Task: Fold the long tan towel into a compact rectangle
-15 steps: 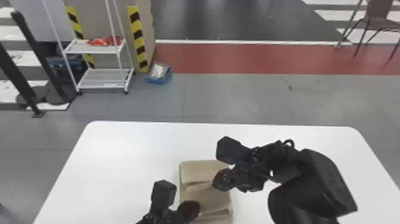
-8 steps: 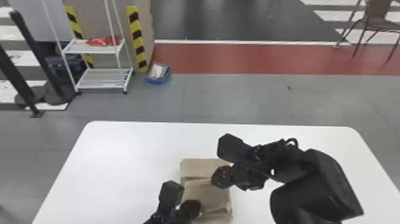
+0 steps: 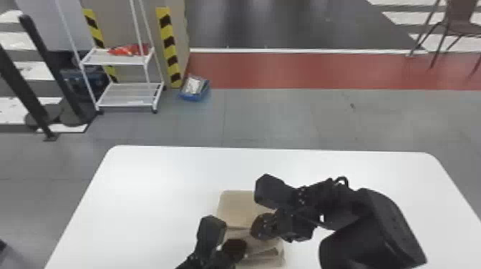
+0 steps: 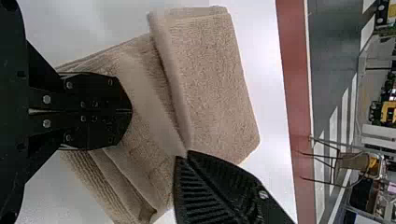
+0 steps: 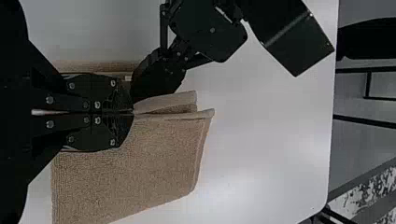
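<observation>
The tan towel (image 3: 238, 205) lies folded in layers near the table's front. At its left side my left gripper (image 3: 244, 247) is low over the folds; opposite it, on the right, is my right gripper (image 3: 253, 229). In the left wrist view, the left gripper (image 4: 130, 111) has its fingers together on a fold of the towel (image 4: 215, 79), and the other gripper's ribbed fingertips meet the raised fold edge. In the right wrist view, the right gripper (image 5: 132, 113) is shut on the upper edge of the towel (image 5: 154, 158), whose loose layers stick out beyond it.
A white table (image 3: 154, 186) carries the towel, with bare surface around it. The two arms are close together above the cloth. Past the table stand a white rack (image 3: 129, 96), a blue bin (image 3: 195, 91) and a chair (image 3: 461, 27).
My left gripper has shifted right, and my right gripper slightly left and toward the table's front, so they are closer together. The towel's middle fold has moved, baring more of its far layer.
</observation>
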Controlling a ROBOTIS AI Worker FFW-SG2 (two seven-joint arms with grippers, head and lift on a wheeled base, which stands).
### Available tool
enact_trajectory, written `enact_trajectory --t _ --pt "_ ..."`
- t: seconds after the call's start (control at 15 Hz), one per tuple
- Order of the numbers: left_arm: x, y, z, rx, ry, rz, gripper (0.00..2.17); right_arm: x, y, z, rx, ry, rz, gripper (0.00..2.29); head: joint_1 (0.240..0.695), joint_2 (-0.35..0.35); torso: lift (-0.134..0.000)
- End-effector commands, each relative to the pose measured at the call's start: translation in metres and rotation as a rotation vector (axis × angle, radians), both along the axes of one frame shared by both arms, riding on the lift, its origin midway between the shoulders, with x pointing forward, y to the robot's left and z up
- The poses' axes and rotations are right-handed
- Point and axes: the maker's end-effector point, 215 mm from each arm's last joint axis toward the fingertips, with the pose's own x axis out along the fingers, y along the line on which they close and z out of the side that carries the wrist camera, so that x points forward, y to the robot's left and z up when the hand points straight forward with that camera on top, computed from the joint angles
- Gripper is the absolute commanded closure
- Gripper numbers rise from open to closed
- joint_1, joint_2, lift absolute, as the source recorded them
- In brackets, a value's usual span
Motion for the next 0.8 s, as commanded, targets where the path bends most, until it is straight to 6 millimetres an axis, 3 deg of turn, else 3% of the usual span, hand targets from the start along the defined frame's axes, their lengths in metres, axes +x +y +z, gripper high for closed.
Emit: enact_trajectory --t 0.0,0.2,0.73 --pt "0.000 0.001 0.000 0.000 0.000 0.001 1.87 -0.011 0.006 -0.019 -0.013 0.046 0.025 1.48 0.695 0.019 0.000" --pt "0.001 0.002 0.001 0.001 -0.002 0.005 1.87 -0.014 0.006 -0.029 -0.027 0.065 0.038 1.48 0.695 0.032 0.000" --pt "0.002 0.004 0.002 0.006 -0.004 0.004 1.87 -0.008 -0.015 -0.051 -0.095 0.099 0.032 1.48 0.695 0.010 0.000"
